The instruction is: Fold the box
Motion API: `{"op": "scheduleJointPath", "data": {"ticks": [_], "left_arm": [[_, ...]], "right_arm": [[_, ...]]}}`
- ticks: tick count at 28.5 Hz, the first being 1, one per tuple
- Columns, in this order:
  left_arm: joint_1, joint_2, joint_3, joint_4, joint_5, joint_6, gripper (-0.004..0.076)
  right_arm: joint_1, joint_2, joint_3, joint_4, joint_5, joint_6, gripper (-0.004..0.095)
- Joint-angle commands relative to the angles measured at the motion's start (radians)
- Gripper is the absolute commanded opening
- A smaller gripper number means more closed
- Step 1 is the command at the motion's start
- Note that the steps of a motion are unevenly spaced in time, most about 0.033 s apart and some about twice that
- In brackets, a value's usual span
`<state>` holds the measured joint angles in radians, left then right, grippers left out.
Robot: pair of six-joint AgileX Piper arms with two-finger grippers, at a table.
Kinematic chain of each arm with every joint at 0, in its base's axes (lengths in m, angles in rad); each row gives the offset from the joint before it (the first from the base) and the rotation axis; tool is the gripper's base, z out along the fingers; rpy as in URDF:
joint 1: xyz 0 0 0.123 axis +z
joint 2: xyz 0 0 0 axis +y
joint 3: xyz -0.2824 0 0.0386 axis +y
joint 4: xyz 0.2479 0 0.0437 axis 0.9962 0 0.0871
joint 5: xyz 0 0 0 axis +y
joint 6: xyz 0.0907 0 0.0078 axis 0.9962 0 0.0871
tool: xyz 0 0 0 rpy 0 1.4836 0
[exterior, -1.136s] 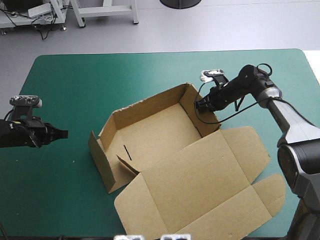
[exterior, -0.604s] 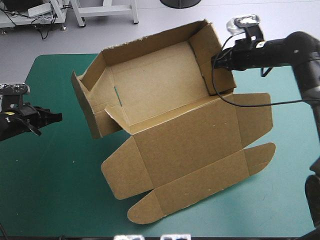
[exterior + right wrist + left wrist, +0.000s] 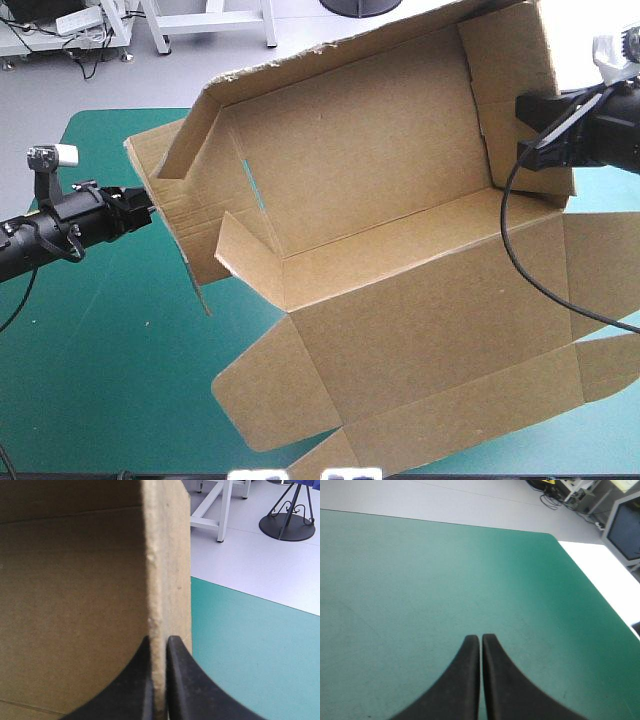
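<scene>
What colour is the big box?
The box is plain brown, clearest in the high view.

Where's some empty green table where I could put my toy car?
The biggest bare patch of the teal-green cover is the near-left corner, between the left gripper, the table's near edge and the hanging lid of the box. Middle and right are crowded: the box, held up by the right gripper, hides the table there.

Brown box (image 3: 400,200), black fingers (image 3: 187,695), plain teal-green cover (image 3: 100,380).
</scene>
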<state>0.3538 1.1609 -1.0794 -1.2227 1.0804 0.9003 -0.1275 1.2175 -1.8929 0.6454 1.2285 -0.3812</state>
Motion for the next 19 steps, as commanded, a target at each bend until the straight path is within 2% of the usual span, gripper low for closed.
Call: {"op": "scheduleJointPath", "data": {"ticks": [1,6,11,19], "left_arm": [[0.003,-0.025,-0.026,-0.14,0.068,0.009,0.0005],[0.003,-0.025,-0.028,-0.223,0.13,0.035,0.0005],[0.003,-0.025,-0.03,-0.237,0.164,0.035,0.0005],[0.001,-0.025,-0.03,-0.259,0.187,0.035,0.0005]], "right_arm": [[-0.007,-0.015,-0.01,0.021,-0.071,0.025,0.0002],[-0.007,-0.025,0.118,0.034,-0.122,0.003,0.0002],[-0.007,-0.034,0.223,0.14,-0.208,-0.054,0.0002],[-0.007,-0.027,0.24,0.163,-0.211,-0.072,0.0002]]}}
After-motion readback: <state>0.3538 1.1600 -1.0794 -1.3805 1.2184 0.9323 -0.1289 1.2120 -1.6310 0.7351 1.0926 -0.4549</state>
